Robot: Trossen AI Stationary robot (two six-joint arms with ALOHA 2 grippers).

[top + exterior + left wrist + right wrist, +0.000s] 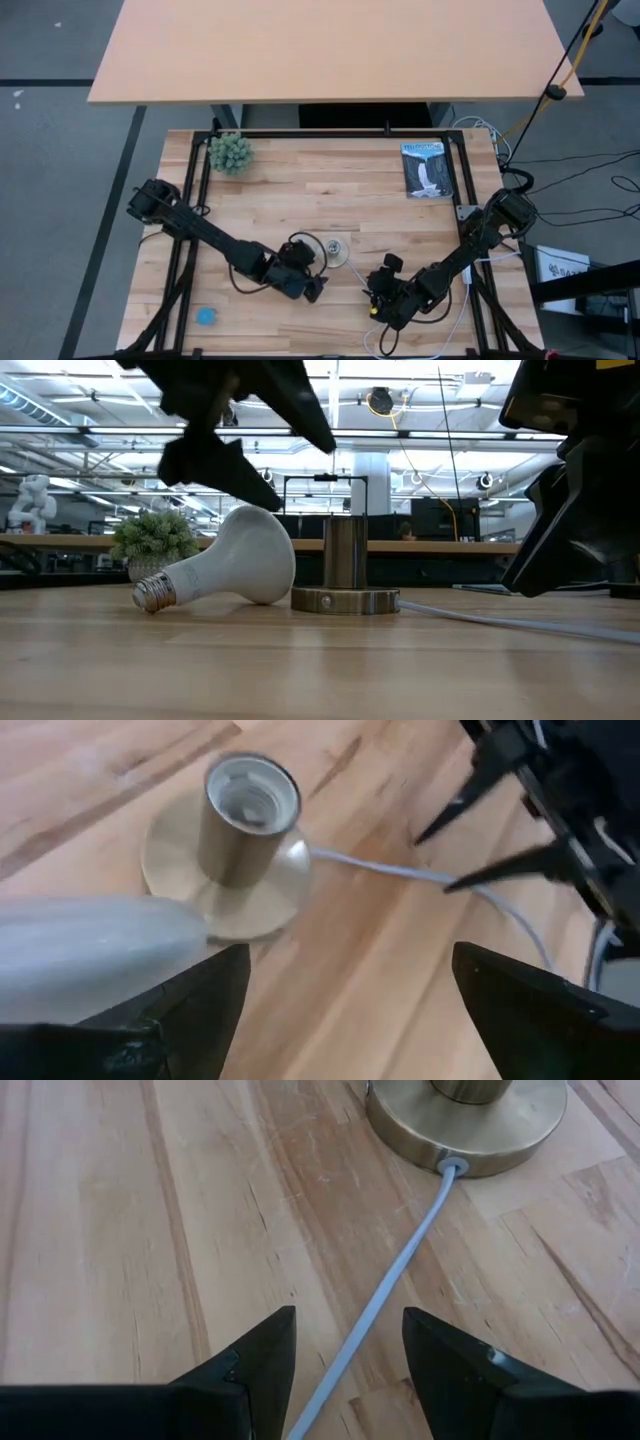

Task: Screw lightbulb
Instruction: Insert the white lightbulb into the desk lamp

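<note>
The white lightbulb (230,565) lies on its side on the table, its silver screw base pointing toward the table's left and its dome beside the brass socket (345,575). The socket stands upright on its round base, its threaded mouth (247,792) facing up. My left gripper (350,1010) is open just above and near-side of the bulb (90,960). My right gripper (345,1365) is open low over the white cord (400,1270), which runs between its fingers without touching them as far as I can see. My left gripper has one finger (200,1005) right beside the bulb's dome (170,935), coming slanting down from the table's left. I cannot tell whether that finger touches the dome. The bulb rests on the table on its own.
A small green plant (230,153) stands at the far left and a dark booklet (427,170) lies at the far right. A blue disc (205,316) lies near the front left corner. The cord (500,620) trails from the socket toward the near right.
</note>
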